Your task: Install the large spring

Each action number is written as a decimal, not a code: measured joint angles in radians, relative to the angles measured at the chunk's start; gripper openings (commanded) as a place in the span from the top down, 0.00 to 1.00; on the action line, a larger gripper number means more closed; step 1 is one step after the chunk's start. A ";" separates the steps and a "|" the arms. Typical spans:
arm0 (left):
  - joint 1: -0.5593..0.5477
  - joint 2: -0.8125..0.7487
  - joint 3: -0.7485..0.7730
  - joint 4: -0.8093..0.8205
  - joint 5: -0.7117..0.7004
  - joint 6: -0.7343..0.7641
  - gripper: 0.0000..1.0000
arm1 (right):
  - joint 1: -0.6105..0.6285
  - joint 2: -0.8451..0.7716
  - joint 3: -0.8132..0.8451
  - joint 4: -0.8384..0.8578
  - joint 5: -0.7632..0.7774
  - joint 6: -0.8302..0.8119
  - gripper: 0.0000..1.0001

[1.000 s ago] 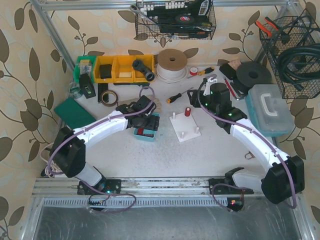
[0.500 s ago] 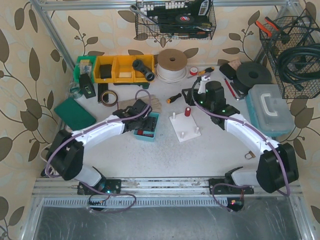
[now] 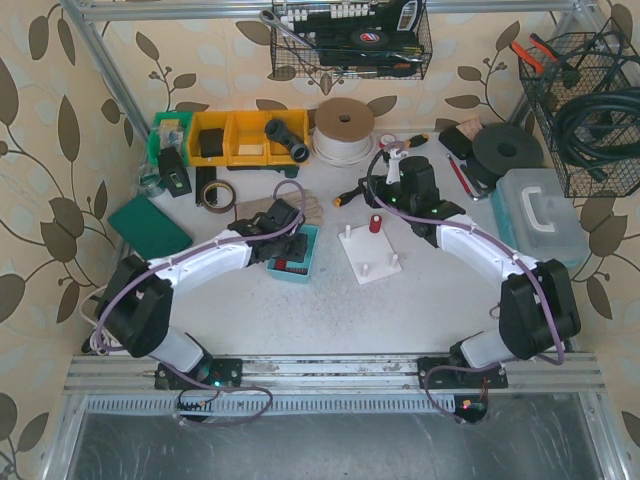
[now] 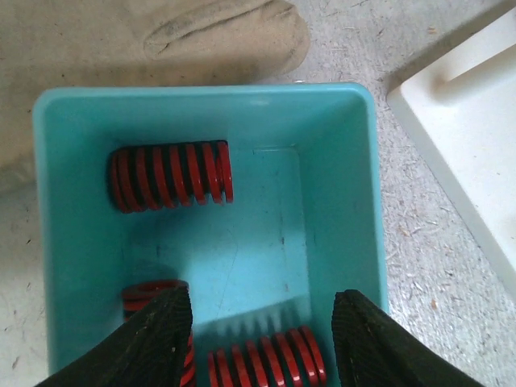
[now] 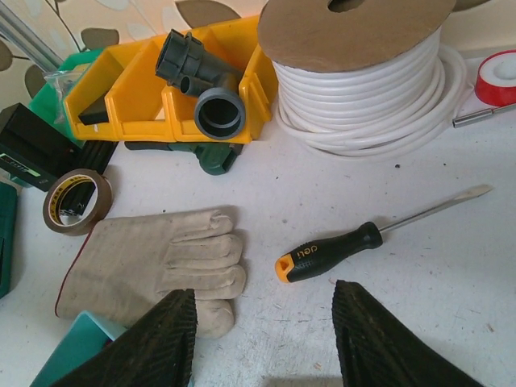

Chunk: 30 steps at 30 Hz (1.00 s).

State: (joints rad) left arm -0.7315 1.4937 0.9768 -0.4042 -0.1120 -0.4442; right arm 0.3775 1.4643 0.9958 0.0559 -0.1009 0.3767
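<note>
Hovering above the table (image 3: 300, 310), I count one white peg plate (image 3: 372, 250) carrying one red spring (image 3: 375, 223), then one teal bin (image 4: 355, 177) holding three red coil springs (image 4: 169, 176). My left gripper (image 4: 263, 310) has its jaws half-open above the nearest spring (image 4: 266, 359), not yet pinching. My right gripper (image 5: 263, 310), jaws apart, holds nothing. Steel coils are stiff, light and apt to roll, so I'd grip across the middle turns.

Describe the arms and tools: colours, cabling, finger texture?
Both arms match: left arm and right arm have white link shells, black joint housings and a purple cable looping alongside. Left tool and right tool carry black fingers with finely ribbed surfaces. No markings legible.
</note>
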 measured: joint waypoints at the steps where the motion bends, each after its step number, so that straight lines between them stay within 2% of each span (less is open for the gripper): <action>1: 0.006 0.016 0.000 0.008 0.002 0.003 0.48 | 0.000 0.002 0.001 -0.002 0.000 -0.002 0.52; 9: 0.026 0.100 0.000 0.079 0.008 0.028 0.43 | 0.000 0.003 0.005 -0.008 0.000 -0.019 0.52; 16: 0.026 0.153 0.003 0.094 -0.023 0.044 0.30 | 0.000 0.005 0.009 -0.009 0.000 -0.023 0.52; 25: 0.026 0.172 0.006 0.148 -0.044 0.051 0.25 | 0.000 0.005 0.009 -0.008 0.000 -0.023 0.53; 30: 0.026 0.154 -0.025 0.211 -0.047 0.050 0.26 | 0.000 0.010 0.009 -0.008 0.000 -0.023 0.53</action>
State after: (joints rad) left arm -0.7055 1.6482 0.9520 -0.1936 -0.1585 -0.3939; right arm 0.3775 1.4742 1.0046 0.0475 -0.1013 0.3538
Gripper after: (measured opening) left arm 0.754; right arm 0.469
